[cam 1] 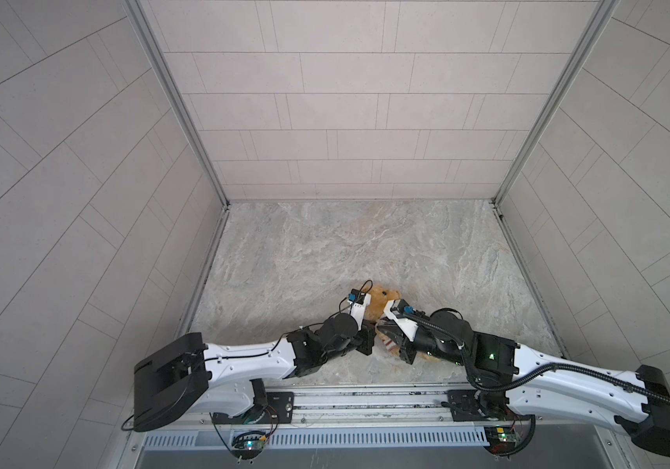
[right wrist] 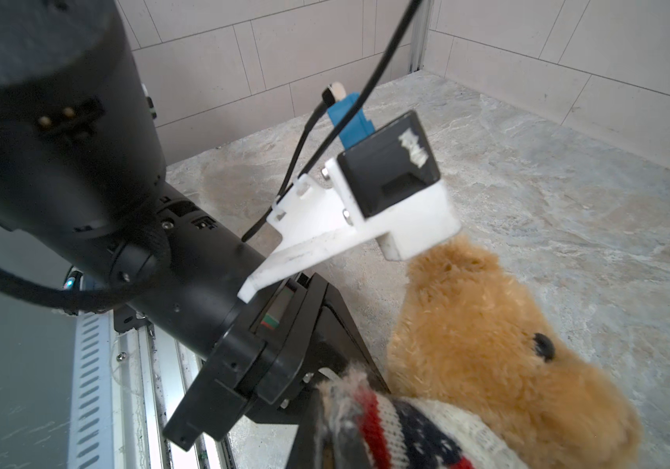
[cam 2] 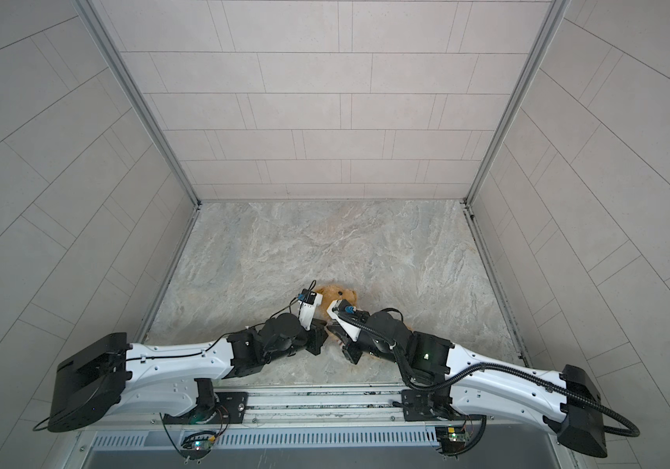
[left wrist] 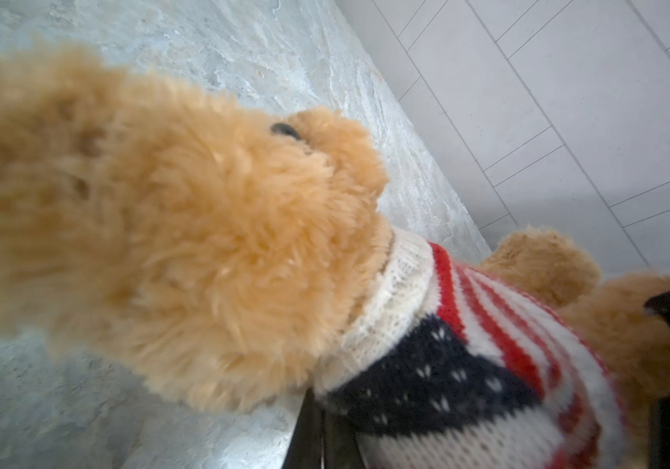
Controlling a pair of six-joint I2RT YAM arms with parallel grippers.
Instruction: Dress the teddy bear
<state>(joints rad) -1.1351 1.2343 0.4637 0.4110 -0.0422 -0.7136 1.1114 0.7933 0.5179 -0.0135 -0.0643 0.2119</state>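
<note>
Knitted sweater [left wrist: 467, 365] already collars the teddy bear [cam 1: 380, 302]; my left gripper [right wrist: 359, 375] and right gripper [right wrist: 317, 430] each pinch its knit.
Bear lies near the rail [cam 1: 366, 400], head pointing away from it; both grips flank the body on the rail side, equally close.

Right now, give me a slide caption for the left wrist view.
Teddy bear in a stars-and-stripes knitted sweater, white collar around its neck, stone-patterned table behind.
</note>
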